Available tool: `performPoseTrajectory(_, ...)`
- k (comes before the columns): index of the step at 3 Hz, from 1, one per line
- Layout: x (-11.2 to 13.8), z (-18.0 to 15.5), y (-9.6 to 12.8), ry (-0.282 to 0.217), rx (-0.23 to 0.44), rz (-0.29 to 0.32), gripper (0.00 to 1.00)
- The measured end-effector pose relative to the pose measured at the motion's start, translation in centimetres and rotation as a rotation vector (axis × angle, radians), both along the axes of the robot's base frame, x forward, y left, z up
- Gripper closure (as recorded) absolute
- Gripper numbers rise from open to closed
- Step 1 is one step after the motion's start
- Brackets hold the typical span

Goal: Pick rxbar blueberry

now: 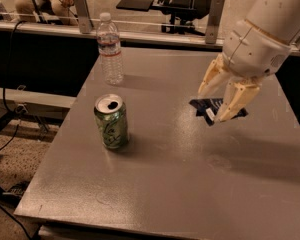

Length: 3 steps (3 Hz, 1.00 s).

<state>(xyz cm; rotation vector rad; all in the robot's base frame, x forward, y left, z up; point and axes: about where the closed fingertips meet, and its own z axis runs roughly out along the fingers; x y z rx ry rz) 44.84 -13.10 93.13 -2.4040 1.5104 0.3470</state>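
The rxbar blueberry (203,105) is a small flat dark navy wrapper with a white label. It sits between the cream fingers of my gripper (213,105), right of the table's middle. The gripper is shut on the bar and holds it tilted, a little above the grey table (155,184). One finger (235,100) covers part of the wrapper. The white arm rises from the gripper to the upper right.
A green soda can (111,121) stands upright left of centre. A clear water bottle (110,49) stands at the back left. A rail with posts (215,11) runs behind the table's far edge. Cables lie on the floor at the left.
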Motion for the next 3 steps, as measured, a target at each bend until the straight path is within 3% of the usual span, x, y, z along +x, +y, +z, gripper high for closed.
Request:
performPoseTrajectory(2, 1.1, 5.0, 1.9, -0.083, 0.11, -0.009, 1.0)
performPoseTrajectory(3, 1.8, 5.3, 2.3, -0.112, 0.124, -0.019, 1.0)
